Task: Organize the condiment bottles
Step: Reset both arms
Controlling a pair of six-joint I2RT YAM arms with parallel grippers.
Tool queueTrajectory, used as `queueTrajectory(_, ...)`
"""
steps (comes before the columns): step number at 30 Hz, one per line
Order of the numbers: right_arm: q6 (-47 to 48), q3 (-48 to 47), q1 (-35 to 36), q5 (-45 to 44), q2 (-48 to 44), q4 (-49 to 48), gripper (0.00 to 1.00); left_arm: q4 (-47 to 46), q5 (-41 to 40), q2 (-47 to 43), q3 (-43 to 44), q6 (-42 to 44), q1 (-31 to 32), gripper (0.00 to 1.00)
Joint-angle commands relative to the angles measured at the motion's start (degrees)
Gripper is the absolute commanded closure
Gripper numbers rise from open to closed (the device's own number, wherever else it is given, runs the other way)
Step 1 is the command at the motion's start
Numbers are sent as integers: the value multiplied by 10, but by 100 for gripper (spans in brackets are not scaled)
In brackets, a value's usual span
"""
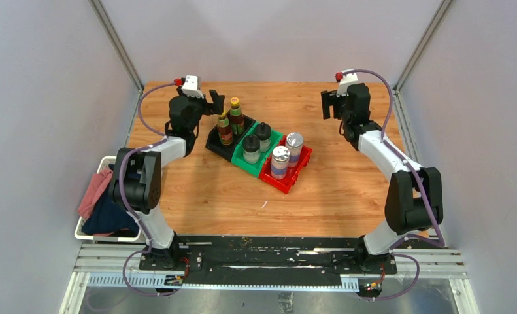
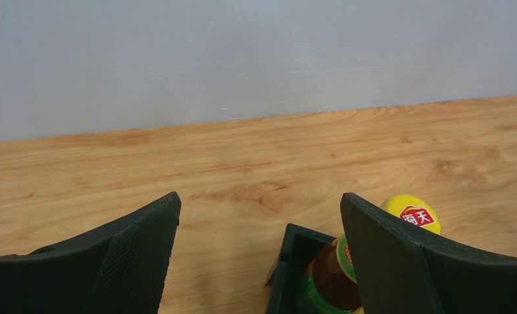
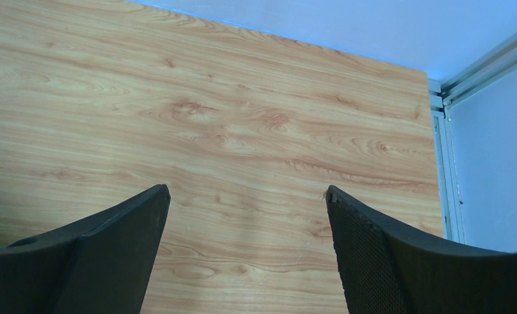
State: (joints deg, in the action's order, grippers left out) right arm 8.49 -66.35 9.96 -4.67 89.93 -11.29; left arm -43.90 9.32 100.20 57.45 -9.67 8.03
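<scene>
The table [image 1: 197,190] carries a slanting row of three bins, and all six condiment bottles [image 1: 263,136] stand upright in them. The two brown bottles [image 1: 225,129] are in the black bin [image 1: 217,145], the two clear bottles [image 1: 251,148] in the green bin [image 1: 244,163], and the two shakers [image 1: 280,162] in the red bin [image 1: 288,180]. I judge the sorting done, so the danger now is undoing it.

My left gripper [image 1: 216,103] hangs just beside the brown pair at the far end of the black bin, jaws spread wide and holding nothing. In its wrist view one finger [image 2: 399,261] sits close in front of a yellow cap [image 2: 412,212]. If I swing sideways when I pull away, I could clip that cap and topple the tall, narrow bottle into its neighbour, or shove the bin out of line.

My right gripper [image 1: 325,104] is well apart over bare wood, jaws likewise spread and empty. It threatens little.
</scene>
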Motion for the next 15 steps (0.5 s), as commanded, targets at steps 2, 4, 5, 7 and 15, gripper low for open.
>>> queueTrajectory(2, -8, 26, -4, -31, 18, -61, 6, -68, 2, 16, -9, 39, -1, 4)
queueTrajectory(4, -8, 23, -4, -30, 24, -60, 6, -69, 1, 20, -6, 48, -1, 4)
queueTrajectory(5, -8, 22, -4, -29, 27, -60, 6, -72, 0, 22, -6, 50, -2, 4)
queueTrajectory(7, -7, 20, -4, -25, 31, -61, 6, -76, -1, 25, -4, 49, -4, 4)
queueTrajectory(15, -6, 10, -4, -22, 45, -56, 6, -80, 17, 0, -1, 20, -22, 4)
